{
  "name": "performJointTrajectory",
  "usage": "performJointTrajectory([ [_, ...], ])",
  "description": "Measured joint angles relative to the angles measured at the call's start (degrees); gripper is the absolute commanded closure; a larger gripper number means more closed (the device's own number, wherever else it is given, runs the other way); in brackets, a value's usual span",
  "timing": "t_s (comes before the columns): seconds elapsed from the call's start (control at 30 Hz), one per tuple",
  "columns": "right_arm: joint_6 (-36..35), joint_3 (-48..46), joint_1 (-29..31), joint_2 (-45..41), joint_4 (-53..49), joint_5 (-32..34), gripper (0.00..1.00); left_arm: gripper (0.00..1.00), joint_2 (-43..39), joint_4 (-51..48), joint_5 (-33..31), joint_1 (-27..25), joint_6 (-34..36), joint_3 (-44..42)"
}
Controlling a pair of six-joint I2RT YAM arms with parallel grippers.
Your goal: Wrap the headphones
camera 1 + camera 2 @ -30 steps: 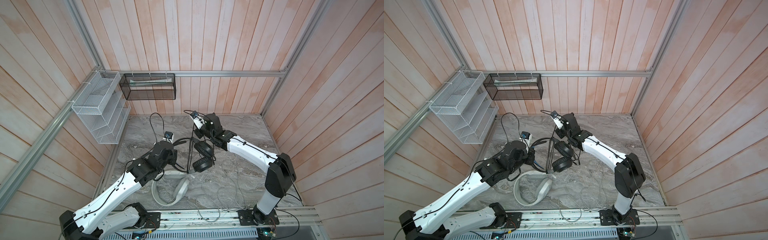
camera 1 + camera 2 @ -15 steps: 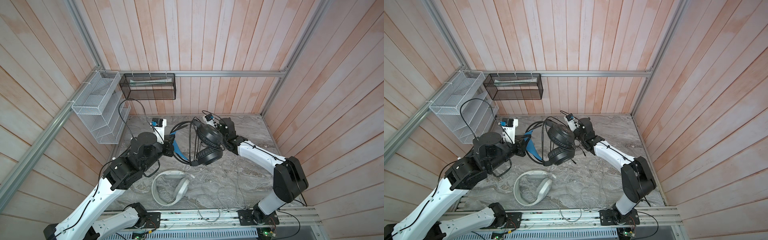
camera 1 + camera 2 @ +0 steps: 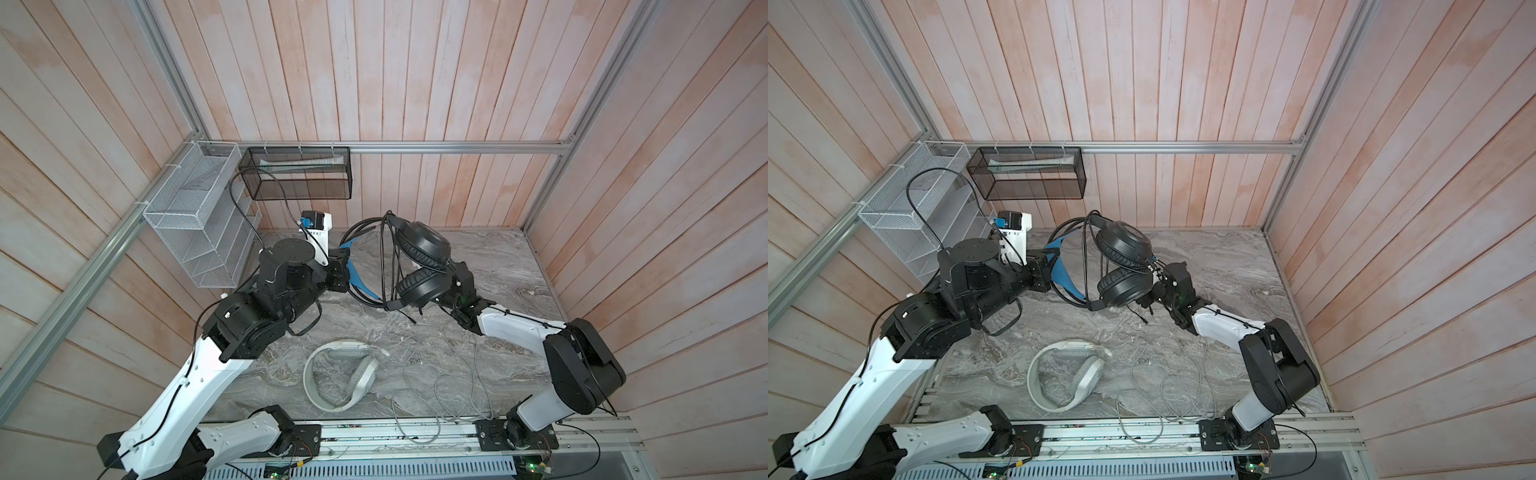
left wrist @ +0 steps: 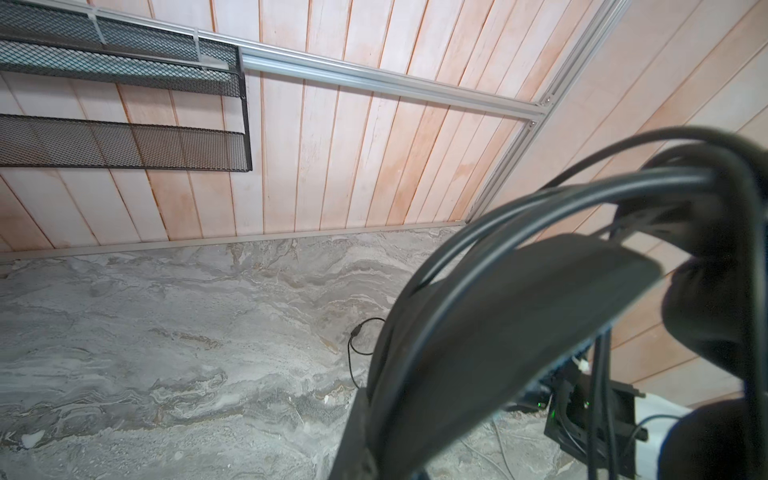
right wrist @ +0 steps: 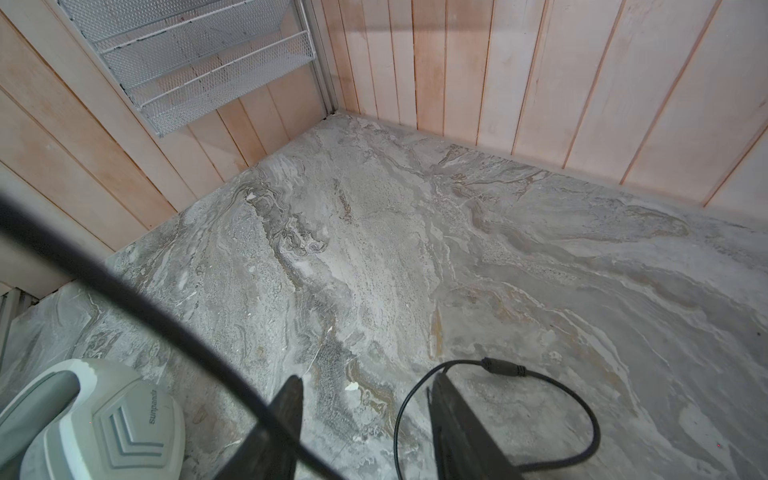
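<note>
Black headphones (image 3: 424, 245) now raised off counter (image 3: 498, 266), near back edge, blue band (image 3: 359, 279) clamped in left gripper (image 3: 344, 272) jaws. Right gripper (image 5: 365, 378) jaws now parted, black cable (image 3: 392, 266) let go, loops draped over band. Judged: one turn finished. White headphones (image 3: 340, 376) unwrapped near front edge.

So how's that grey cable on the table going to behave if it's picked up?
Likely floppy: the grey cable lies in thin, loose loops. Probably light, so a lifted stretch would drag the rest across the table.
</note>
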Motion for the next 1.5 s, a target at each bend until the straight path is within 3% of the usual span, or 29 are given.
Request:
performJointTrajectory([
  [0.13,2.1,-3.5,0.0,-0.4,4.0,0.8,0.62,1.0,0.6,-0.5,0.1,1.0,0.0,2.0],
  [0.23,3.5,-4.0,0.0,-0.4,5.8,1.0,0.62,1.0,0.9,-0.5,0.3,1.7,-0.1,2.9],
  [0.37,5.0,-3.9,0.0,0.2,9.2,1.0,0.51,1.0,1.1,-0.6,0.7,2.2,-0.2,3.2],
  [0.57,5.9,-0.7,0.0,5.3,11.6,0.5,0.52,1.0,1.9,-1.1,1.6,2.5,-0.5,3.8],
  [0.63,6.1,0.9,0.0,7.5,12.1,0.5,0.61,1.0,2.1,-1.2,1.7,2.6,-0.6,4.0],
  [0.67,6.3,1.7,0.0,8.6,12.5,0.5,0.75,1.0,2.1,-1.4,1.7,2.7,-0.6,4.2],
  [0.73,7.0,2.5,0.0,10.3,13.2,0.9,0.87,1.0,2.3,-1.7,1.7,3.0,-0.6,4.6],
  [0.83,7.3,2.3,0.1,11.0,13.9,1.7,0.97,1.0,2.7,-2.0,1.9,4.2,-0.7,5.3],
  [1.03,7.1,-3.8,3.9,8.4,17.2,5.5,1.0,1.0,4.8,-1.9,4.5,15.5,-3.2,5.7],
  [1.23,3.1,-9.0,15.0,0.2,13.4,11.5,1.0,1.0,10.6,-0.1,8.2,26.0,-8.0,5.7],
  [1.5,-5.0,-8.9,24.3,-14.1,-0.7,19.6,1.0,1.0,16.4,2.2,9.7,30.6,-10.6,5.1],
])
